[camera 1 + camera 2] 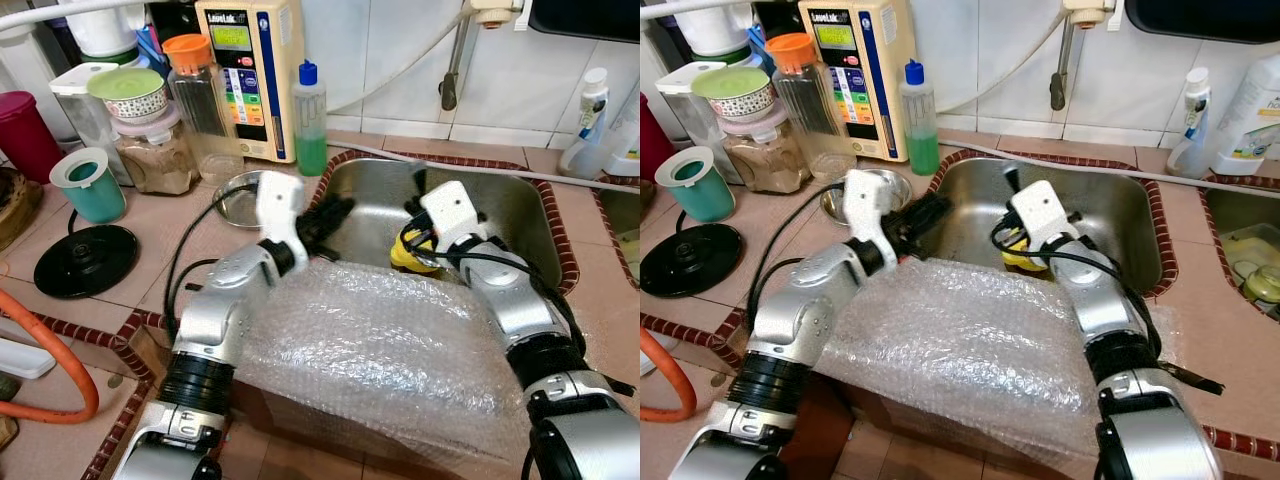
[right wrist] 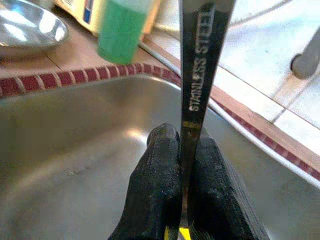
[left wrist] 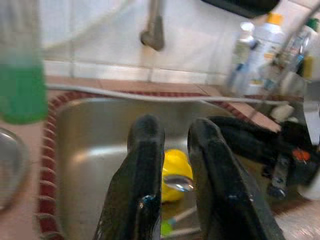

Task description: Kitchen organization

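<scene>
My right gripper (image 2: 182, 137) is over the steel sink (image 1: 500, 205), shut on the flat handle of a stainless steel utensil (image 2: 194, 75) that sticks up past its fingers; the same handle (image 1: 1012, 180) shows as a dark stick above the wrist. A yellow object (image 1: 408, 258) lies in the sink just below that gripper. My left gripper (image 1: 335, 212) reaches over the sink's left rim, open by a narrow gap with nothing between its fingers (image 3: 145, 150). Through that gap the yellow object (image 3: 175, 165) is seen lower in the basin.
Bubble wrap (image 1: 370, 350) covers the near counter edge under both arms. A green soap bottle (image 1: 309, 120), a steel bowl (image 1: 238, 195), jars, a teal cup (image 1: 88, 185) and a black disc (image 1: 85, 260) crowd the left counter. Spray bottles (image 1: 592, 120) stand at right.
</scene>
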Available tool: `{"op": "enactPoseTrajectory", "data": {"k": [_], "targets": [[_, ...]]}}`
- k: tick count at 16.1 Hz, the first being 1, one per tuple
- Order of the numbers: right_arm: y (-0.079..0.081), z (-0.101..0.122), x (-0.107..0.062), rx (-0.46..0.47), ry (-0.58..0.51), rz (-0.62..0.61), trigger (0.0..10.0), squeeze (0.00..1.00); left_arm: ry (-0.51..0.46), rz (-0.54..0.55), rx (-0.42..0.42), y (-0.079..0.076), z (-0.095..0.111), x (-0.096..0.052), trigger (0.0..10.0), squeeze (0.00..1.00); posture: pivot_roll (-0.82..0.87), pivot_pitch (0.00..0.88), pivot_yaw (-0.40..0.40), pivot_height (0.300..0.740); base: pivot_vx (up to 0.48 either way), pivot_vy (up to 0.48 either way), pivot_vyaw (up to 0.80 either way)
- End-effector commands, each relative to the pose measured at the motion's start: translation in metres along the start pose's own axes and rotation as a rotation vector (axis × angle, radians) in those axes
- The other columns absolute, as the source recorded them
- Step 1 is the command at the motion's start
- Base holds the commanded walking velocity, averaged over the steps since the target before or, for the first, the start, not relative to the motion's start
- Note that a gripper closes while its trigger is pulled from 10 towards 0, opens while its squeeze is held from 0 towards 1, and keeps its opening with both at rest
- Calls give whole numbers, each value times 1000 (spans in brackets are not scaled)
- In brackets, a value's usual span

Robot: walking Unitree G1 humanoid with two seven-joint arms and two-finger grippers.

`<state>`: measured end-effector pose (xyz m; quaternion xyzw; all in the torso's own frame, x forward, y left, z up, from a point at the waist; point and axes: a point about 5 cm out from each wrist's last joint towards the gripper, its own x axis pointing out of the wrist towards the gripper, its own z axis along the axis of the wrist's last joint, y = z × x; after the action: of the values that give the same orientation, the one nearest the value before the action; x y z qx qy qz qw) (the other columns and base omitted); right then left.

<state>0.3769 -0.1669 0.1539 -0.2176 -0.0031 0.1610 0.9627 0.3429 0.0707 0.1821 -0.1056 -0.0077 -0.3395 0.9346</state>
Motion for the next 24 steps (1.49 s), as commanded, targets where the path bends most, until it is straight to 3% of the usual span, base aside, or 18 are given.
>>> {"op": "enactPoseTrajectory", "data": {"k": [1,3,6,10,11,12,13,14,15,16,24], "targets": [[-15,0,1,-21,21,-73,0,0,4,39,48,9,-3,-7,10000,1000,12,0,77,740,0,0,0],[-25,-5,0,-22,49,-123,0,0,15,63,87,15,-6,-12,10000,1000,19,0,78,740,0,0,0],[-41,-23,-8,-59,152,-182,0,0,109,69,231,22,-20,-25,10000,1000,32,0,85,740,0,0,0],[-49,-40,-15,-51,248,-228,0,0,166,72,250,27,-35,-36,10000,1000,40,0,95,740,0,0,0],[-47,-41,-14,-39,248,-227,706,0,168,66,244,25,-38,-36,10000,1000,41,0,98,740,0,0,0],[-44,-43,-14,-14,254,-226,2667,0,173,67,237,22,-43,-37,10000,1000,42,0,101,740,0,0,0],[-42,-44,-13,-10,260,-227,3216,157,175,65,235,21,-45,-37,10000,1000,42,0,101,740,0,0,0],[-37,-45,-12,-11,269,-201,4392,933,192,41,226,17,-48,-38,10000,1000,48,0,103,740,0,0,0],[-33,-48,-12,-13,287,-184,8784,1000,203,26,214,15,-51,-38,10000,1000,53,0,104,740,0,0,0],[-28,-51,-11,-23,306,-164,10000,1000,216,11,215,13,-53,-40,10000,1000,56,0,104,740,0,0,0],[-23,-54,-11,-2,326,-150,10000,1000,228,3,193,11,-55,-41,10000,1000,51,0,112,740,0,0,0]]}}
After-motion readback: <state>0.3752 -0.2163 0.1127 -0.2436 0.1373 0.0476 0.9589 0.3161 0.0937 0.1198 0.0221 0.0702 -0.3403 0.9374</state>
